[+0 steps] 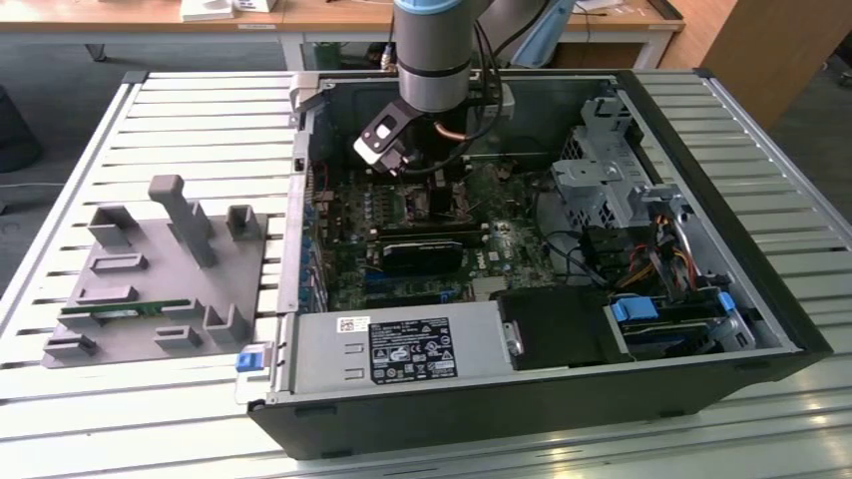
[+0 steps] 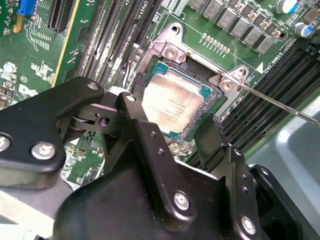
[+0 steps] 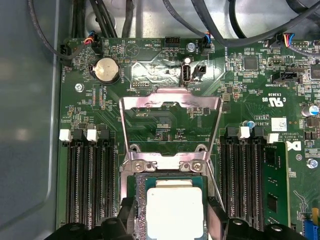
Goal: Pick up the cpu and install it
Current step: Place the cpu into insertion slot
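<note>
The claw (image 2: 173, 111) hovers open just above the cpu (image 2: 170, 99), its two black fingers (image 2: 134, 100) apart on opposite sides of the chip. We see the cpu lying flat in the motherboard's socket (image 3: 131, 197), inside the open computer case (image 1: 752, 215).

The cpu is a small square with a dull silver metal top on a green base. In the first wrist view a shiny steel load plate (image 3: 170, 102) stands flipped back beside the socket, and in the second wrist view a thin metal lever (image 2: 280, 102) runs out from the socket's corner. Rows of long black memory slots (image 3: 90, 185) flank the socket on the green motherboard (image 3: 165, 60), which also carries a round coin battery (image 3: 106, 69).

In the exterior view the case lies on its side on a ribbed metal table (image 1: 80, 419), with a grey power supply (image 1: 399, 349) along its near wall. A grey moulded fixture (image 1: 147, 289) sits towards the table's edge at the exterior view's left.
</note>
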Robot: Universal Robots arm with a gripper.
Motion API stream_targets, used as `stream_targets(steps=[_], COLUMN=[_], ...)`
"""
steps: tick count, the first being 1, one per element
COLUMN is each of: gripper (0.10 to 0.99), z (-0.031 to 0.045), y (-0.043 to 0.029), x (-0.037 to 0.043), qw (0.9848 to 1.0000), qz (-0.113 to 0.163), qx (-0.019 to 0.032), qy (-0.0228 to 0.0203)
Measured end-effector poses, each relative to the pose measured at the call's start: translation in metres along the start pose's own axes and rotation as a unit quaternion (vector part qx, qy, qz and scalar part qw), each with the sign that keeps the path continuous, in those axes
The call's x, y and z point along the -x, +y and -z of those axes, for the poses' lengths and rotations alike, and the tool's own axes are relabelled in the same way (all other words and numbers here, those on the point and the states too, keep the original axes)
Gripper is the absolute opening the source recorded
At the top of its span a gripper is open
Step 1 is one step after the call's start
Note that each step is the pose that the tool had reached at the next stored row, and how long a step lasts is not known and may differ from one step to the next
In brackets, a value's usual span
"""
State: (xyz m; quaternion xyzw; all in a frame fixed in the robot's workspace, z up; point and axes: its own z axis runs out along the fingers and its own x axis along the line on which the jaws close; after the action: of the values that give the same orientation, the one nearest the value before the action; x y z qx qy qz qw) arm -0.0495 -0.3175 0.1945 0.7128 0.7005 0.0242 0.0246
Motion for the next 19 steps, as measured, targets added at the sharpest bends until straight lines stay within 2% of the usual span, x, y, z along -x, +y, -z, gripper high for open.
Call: stream_targets(steps=[7,19], gripper=[0.671,0.671], z=[-0.0004,-0.0008], y=[-0.0001,-0.0001], x=[-0.0055,-0.0065], qw=[1.0,1.0], qz=[0.0,0.0], qx=[0.0,0.0], qy=[0.0,-0.0007])
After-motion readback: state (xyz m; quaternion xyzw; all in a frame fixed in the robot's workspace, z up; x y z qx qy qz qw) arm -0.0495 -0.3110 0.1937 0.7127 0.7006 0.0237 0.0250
